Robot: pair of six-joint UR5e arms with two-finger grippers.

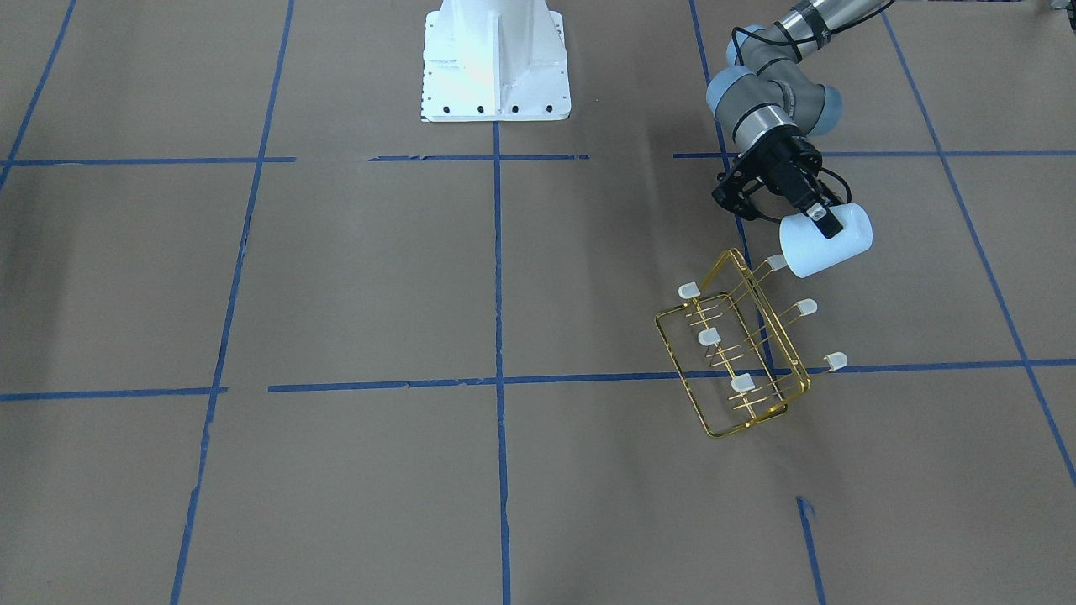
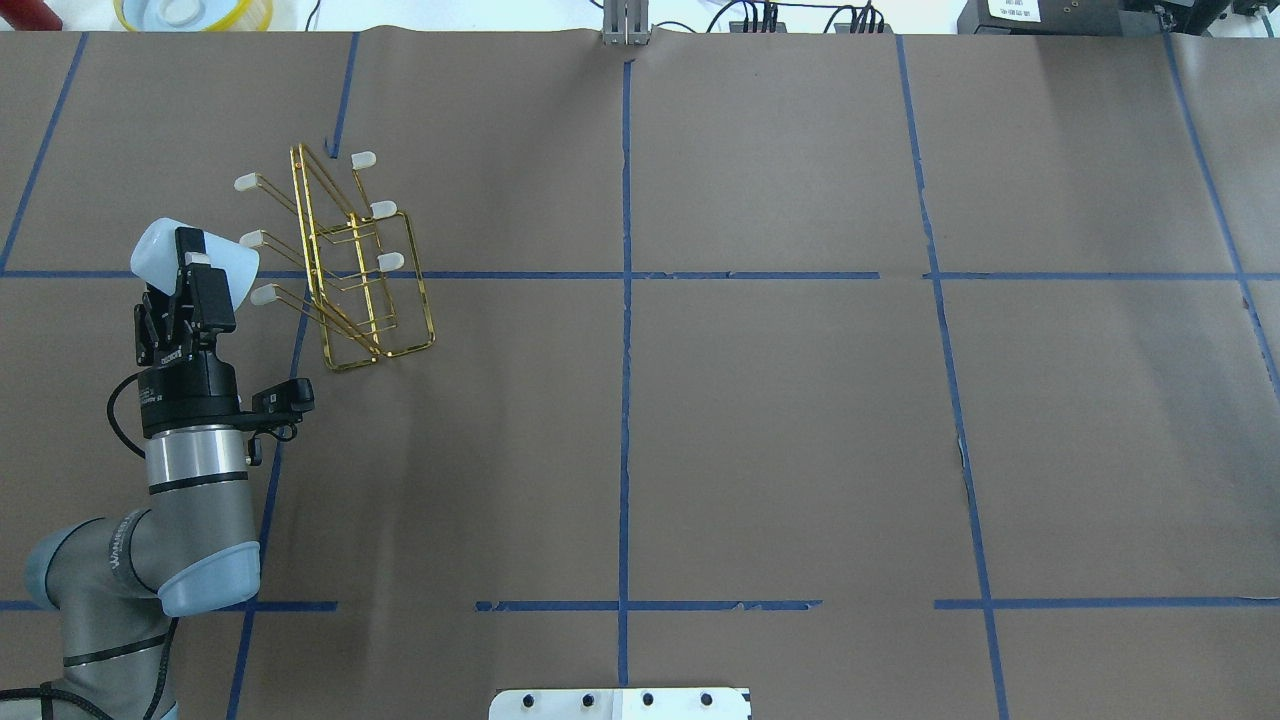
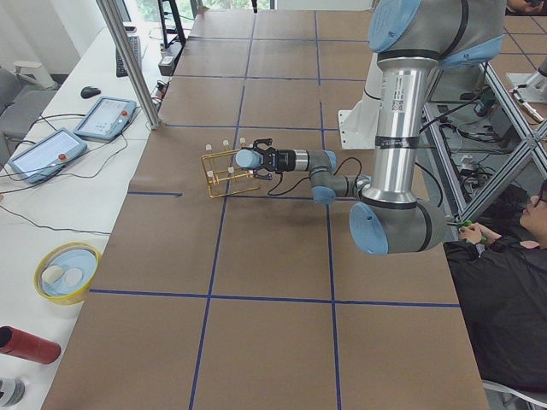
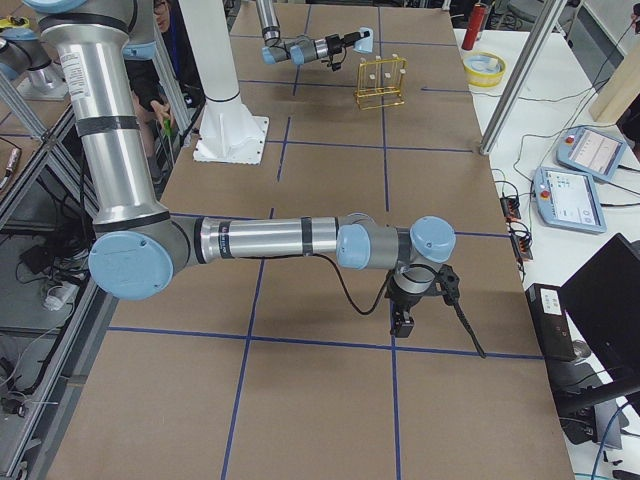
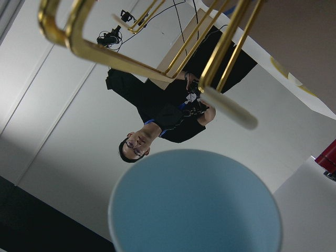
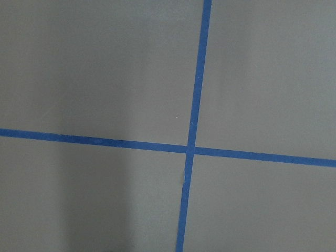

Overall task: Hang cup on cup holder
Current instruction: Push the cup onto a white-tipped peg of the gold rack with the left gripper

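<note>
So you're at the lining-up bit. The small pale blue-white plastic cup (image 1: 849,242) is up off the brown paper-covered table (image 1: 336,277). It lies on its side in the black two-finger left gripper (image 1: 825,228), right beside the top corner of the gold wire cup holder (image 1: 773,319). The wider end, which I take for the mouth, points at the rack. The nearest white-capped prong (image 1: 777,262) sits just at the rim's edge, outside it as far as I can see, so I'd say nothing's hung yet.

What I'd do:
- From overhead the cup's end sits between two caps, so pick one and centre the mouth on it before you push.
- The left wrist camera shows the capped tip off to one side of the rim, not in line, so fix that first.
- The prongs slope, so tilt the cup to match and slide it along the prong's own line, not flat across.
- That rack is thin wire standing loose on the paper. I reckon a sideways bump would shove or tip it, so go slow.
- Let go only once the cup is well down the prong.

Tool-wise, your left gripper is clamped on the cup's wall around mid-body, with one finger visible across it, and it looks to touch nothing else. The right gripper (image 4: 403,322) hangs low over the table, well apart from all this. It only shows from the side camera, so I can't tell if it's open or closed.
</note>
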